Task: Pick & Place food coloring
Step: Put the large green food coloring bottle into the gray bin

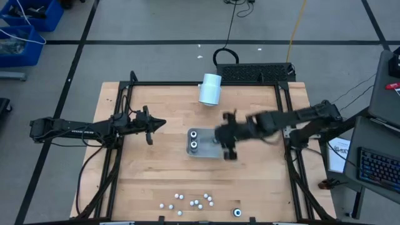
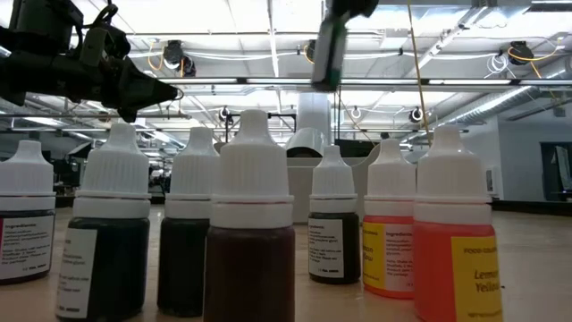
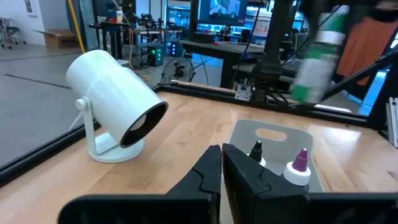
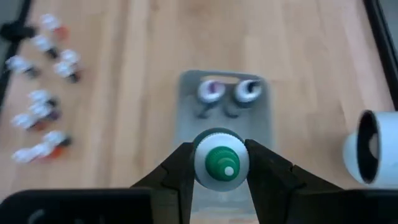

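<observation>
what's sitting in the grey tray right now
Two bottles stand at one end of the grey tray. The right hand holds a green-capped bottle above it, covering part of the tray floor.

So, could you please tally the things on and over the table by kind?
Larger round bottles: 4 (two in the tray, the green-capped bottle in the right gripper, one by the front edge)
Small white-capped bottles: about 10, too small to count exactly
Grey tray: 1
White cylinder: 1
Total: about 16
</observation>
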Available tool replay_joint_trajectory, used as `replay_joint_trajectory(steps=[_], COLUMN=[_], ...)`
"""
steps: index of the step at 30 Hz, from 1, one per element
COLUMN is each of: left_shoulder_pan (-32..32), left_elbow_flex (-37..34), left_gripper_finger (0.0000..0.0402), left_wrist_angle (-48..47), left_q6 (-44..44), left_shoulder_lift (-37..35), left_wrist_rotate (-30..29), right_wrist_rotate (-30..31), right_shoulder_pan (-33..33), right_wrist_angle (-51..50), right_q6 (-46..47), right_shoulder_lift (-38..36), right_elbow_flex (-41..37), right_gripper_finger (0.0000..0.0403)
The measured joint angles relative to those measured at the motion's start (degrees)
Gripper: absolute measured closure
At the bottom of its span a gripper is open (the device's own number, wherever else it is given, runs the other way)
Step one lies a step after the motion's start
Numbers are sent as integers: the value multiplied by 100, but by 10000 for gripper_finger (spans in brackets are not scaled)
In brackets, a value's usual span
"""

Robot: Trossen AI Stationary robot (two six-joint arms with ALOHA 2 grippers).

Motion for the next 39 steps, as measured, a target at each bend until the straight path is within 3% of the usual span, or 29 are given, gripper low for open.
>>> replay_joint_trajectory(steps=[6,16,29,39], left_shoulder_pan=[-2,0,-1,0], left_elbow_flex=[0,0,0,0], left_gripper_finger=[378,378,378,378], left_wrist_angle=[-4,0,-2,0], left_q6=[23,55,151,155], left_shoulder_lift=[0,0,2,0], left_wrist_rotate=[2,2,-23,-96], right_wrist_rotate=[-620,-806,-783,-759], right_shoulder_pan=[-803,-989,-1059,-1060], right_wrist_angle=[152,681,1076,1616], right_q6=[-365,-689,-670,-678], right_shoulder_lift=[584,1510,1727,1836], right_elbow_flex=[-2,-7,-12,-521], right_gripper_finger=[295,295,295,295])
